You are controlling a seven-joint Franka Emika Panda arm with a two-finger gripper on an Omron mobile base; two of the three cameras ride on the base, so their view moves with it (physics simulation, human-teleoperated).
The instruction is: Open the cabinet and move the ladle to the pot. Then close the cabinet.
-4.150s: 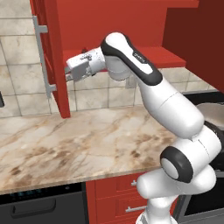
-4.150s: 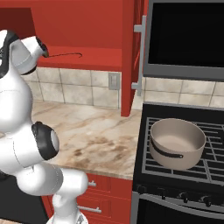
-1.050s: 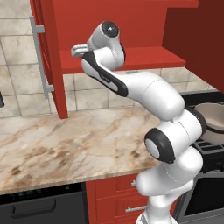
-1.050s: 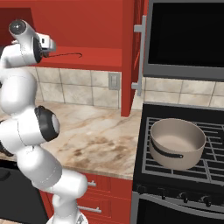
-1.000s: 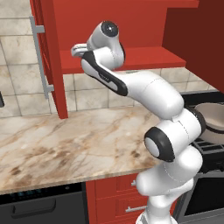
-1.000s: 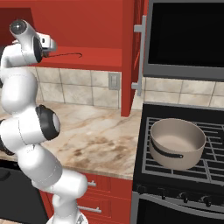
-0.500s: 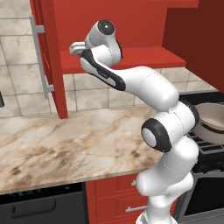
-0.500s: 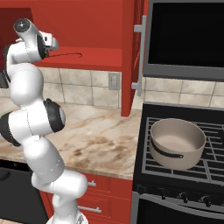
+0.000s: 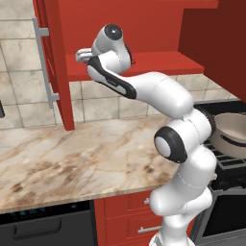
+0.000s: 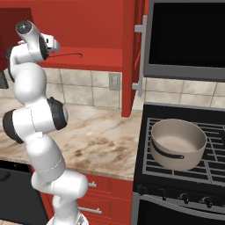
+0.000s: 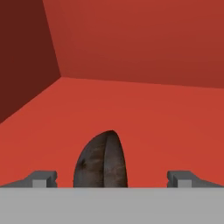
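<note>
The ladle [image 11: 101, 161] lies on the floor of the open cabinet [image 9: 158, 62]; in the hand view I see its dark bowl sitting between my fingertips, not yet gripped. Its thin handle [image 10: 70, 55] runs along the shelf. Over the last second I have swung the arm's elbow across while the gripper [image 11: 112, 178] stayed put inside the cabinet, jaws wide. I judge the grasp comes next. The pot [image 10: 178, 143] waits on the stove [image 10: 184, 176], well apart to the right.
</note>
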